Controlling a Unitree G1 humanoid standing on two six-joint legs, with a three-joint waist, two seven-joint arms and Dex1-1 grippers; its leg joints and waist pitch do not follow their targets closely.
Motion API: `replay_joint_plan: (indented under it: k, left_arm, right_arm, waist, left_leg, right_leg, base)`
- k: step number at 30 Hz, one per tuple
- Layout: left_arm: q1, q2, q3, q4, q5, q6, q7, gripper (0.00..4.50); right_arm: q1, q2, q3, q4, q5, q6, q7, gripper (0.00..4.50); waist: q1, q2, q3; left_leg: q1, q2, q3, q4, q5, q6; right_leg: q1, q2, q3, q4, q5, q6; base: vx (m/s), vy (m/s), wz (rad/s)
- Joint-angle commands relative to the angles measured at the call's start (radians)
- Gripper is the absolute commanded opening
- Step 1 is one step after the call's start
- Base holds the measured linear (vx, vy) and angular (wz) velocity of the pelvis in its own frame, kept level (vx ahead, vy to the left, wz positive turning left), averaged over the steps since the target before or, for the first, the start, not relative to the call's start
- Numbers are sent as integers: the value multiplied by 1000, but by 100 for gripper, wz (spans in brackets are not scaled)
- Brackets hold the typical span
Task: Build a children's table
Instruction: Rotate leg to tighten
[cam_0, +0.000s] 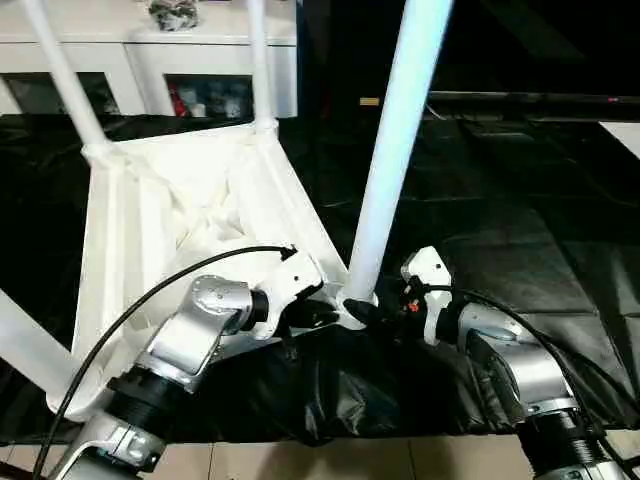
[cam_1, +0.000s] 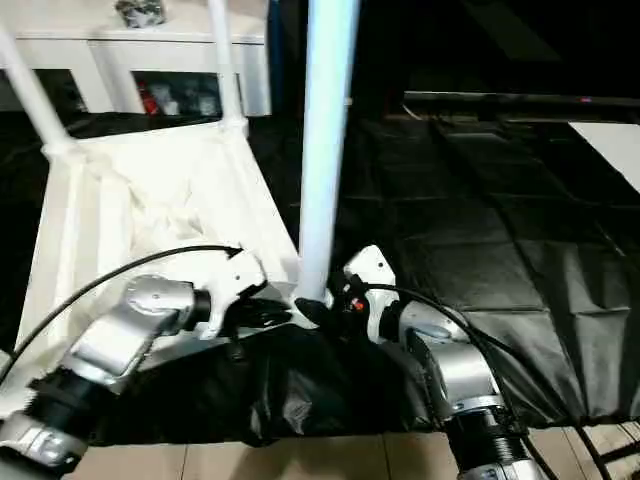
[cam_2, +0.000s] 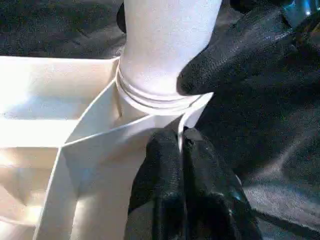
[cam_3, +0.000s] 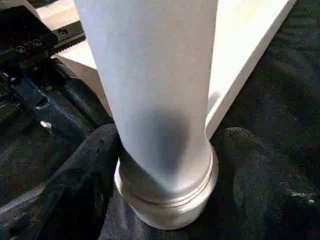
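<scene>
The children's table lies upside down, its ribbed white top (cam_0: 110, 250) facing up on black sheeting. The long white leg (cam_0: 395, 150) stands upright in the near right corner socket (cam_2: 150, 107). My left gripper (cam_0: 330, 318) is shut on the top's thin rim right beside that socket, one finger on each side of the wall (cam_2: 181, 145). My right gripper (cam_0: 368, 302) closes around the leg's ringed base (cam_3: 165, 200) from the other side, its fingers (cam_3: 90, 165) against the leg.
Three other white legs stand in their corners: two at the far side (cam_0: 70, 80) (cam_0: 258, 60) and one at the near left (cam_0: 25, 350). A white cabinet (cam_0: 150, 50) with glass doors stands behind. Black sheeting (cam_0: 500, 200) covers the work surface; bare tiles (cam_0: 330, 460) show near me.
</scene>
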Motion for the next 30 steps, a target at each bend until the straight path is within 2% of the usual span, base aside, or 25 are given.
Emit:
replay_joint_plan:
  k: [1,3,11,12,17,19,22,24,26,28,30]
  left_arm:
    - [4,15,12,-23,-2,9,5,62]
    - [14,28,10,-25,-4,2,6,62]
    - [25,58,18,-14,-41,-12,-47,62]
    - [24,60,18,-7,-45,-14,-53,36]
    - [11,64,-1,36,-60,-21,-92,14]
    - [13,70,-13,42,-61,-35,-109,0]
    - [16,75,-25,46,-69,-57,-136,0]
    - [26,84,-40,45,-73,-128,-187,0]
    - [27,86,-43,45,-72,-135,-190,0]
    - [26,95,-57,52,-67,-164,-210,0]
    - [27,98,-63,51,-69,-172,-225,0]
  right_arm:
    - [0,-15,-5,8,-7,-3,4,354]
    - [2,-22,1,8,-3,-4,11,354]
    - [0,-37,16,14,8,-14,38,354]
    - [-2,-39,18,15,9,-16,42,354]
    - [-17,-64,51,26,-8,-58,93,354]
    - [-28,-74,58,42,-13,-61,109,379]
    - [-43,-84,66,55,-13,-63,133,389]
    - [-56,-95,78,56,-18,-87,159,422]
    - [-60,-97,83,57,-21,-97,166,422]
    - [-67,-109,99,63,-23,-117,193,422]
    - [-70,-120,111,67,-21,-123,219,422]
  waist:
    - [6,-1,-53]
    - [7,-4,-56]
    - [10,-7,-59]
    - [11,-8,-60]
    - [13,-8,-63]
    - [14,-9,-63]
    - [13,-8,-64]
    - [15,-11,-65]
    - [17,-9,-65]
    - [25,-6,-66]
    - [33,-7,-64]
  left_leg:
    - [-5,7,16,-65,-257,27]
    - [0,7,18,-62,-251,28]
    - [-4,5,19,-59,-216,35]
    - [-4,4,20,-58,-212,37]
    - [-4,4,20,-54,-195,41]
    - [-3,4,21,-53,-189,45]
    - [-4,4,20,-52,-187,49]
    - [-3,4,21,-51,-186,53]
    - [-2,5,22,-50,-188,52]
    - [4,7,23,-48,-186,52]
    - [8,9,25,-49,-201,53]
  right_leg:
    - [51,-31,29,-62,-285,-195]
    - [48,-30,30,-61,-277,-195]
    - [54,-31,30,-54,-242,-202]
    - [53,-32,30,-54,-243,-202]
    - [55,-32,29,-50,-217,-210]
    - [56,-31,29,-49,-206,-213]
    - [56,-31,29,-47,-199,-221]
    - [56,-32,29,-46,-197,-225]
    - [55,-32,30,-45,-198,-224]
    - [52,-32,31,-43,-177,-233]
    - [50,-30,32,-40,-170,-239]
  base:
    - [0,0,0]
    - [0,0,0]
    - [0,0,0]
    - [0,0,0]
    - [0,0,0]
    - [0,0,0]
    - [0,0,0]
    - [0,0,0]
    - [0,0,0]
    - [0,0,0]
    - [0,0,0]
